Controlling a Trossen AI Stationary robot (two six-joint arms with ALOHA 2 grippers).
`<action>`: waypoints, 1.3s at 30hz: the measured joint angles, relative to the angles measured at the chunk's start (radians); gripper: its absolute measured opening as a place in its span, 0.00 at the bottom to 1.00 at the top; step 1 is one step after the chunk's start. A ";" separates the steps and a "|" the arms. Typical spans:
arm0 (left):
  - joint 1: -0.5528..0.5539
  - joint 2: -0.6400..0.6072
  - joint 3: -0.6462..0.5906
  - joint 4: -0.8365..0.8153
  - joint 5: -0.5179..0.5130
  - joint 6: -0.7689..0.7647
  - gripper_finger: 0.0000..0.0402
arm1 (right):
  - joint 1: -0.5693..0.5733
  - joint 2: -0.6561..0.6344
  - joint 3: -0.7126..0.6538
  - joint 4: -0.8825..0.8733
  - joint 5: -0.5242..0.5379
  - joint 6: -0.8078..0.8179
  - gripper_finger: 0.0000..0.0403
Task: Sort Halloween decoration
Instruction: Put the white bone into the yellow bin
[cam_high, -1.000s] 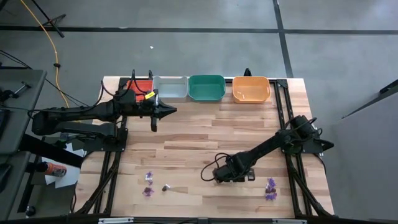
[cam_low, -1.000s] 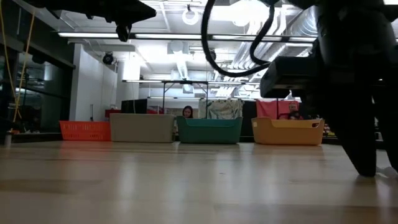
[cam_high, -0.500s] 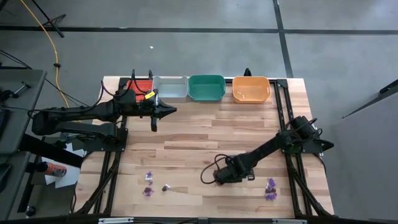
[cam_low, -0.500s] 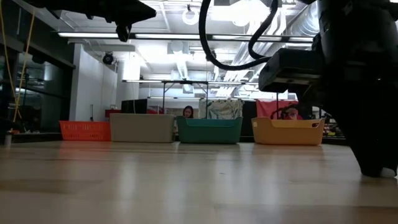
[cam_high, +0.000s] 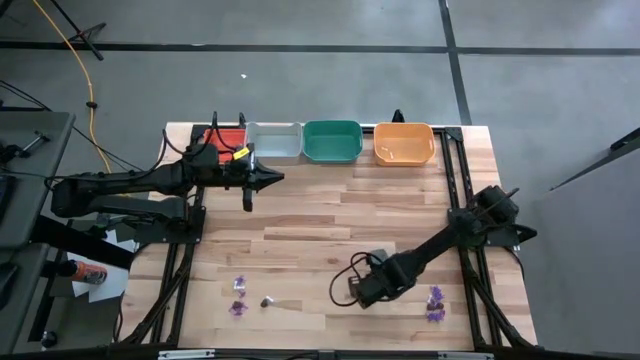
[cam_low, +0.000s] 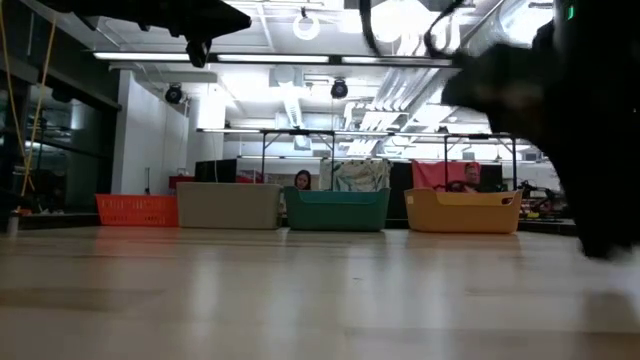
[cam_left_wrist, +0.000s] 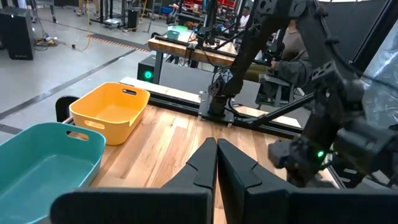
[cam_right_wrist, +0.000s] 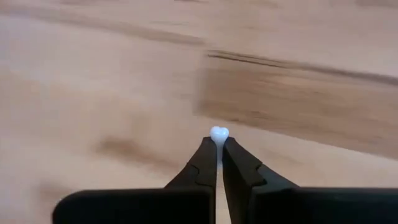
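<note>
Low over the table's near edge, a tiny whitish trinket (cam_right_wrist: 218, 132) sits pinched at the very tips of the right gripper (cam_right_wrist: 218, 144), jaws clamped on it, likely for carrying to a tray. Left gripper (cam_left_wrist: 216, 147) waits closed, empty, beside the grey tray (cam_high: 273, 141), far from that edge.

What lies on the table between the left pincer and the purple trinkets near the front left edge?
Only bare wood, as the high view shows: the left pincer hangs shut near the grey tray, and nothing lies between it and the purple trinkets.
</note>
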 joint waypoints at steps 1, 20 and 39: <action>0.000 0.000 0.000 0.000 0.000 -0.010 0.01 | 0.007 -0.019 0.001 0.003 0.025 -0.018 0.00; 0.000 -0.008 0.000 0.030 0.179 -0.104 0.01 | -0.283 -0.235 -0.023 0.095 0.194 -1.144 0.00; -0.003 -0.006 0.000 0.132 -0.058 -0.062 0.00 | -0.808 -0.578 -0.549 1.188 -0.438 -1.663 0.00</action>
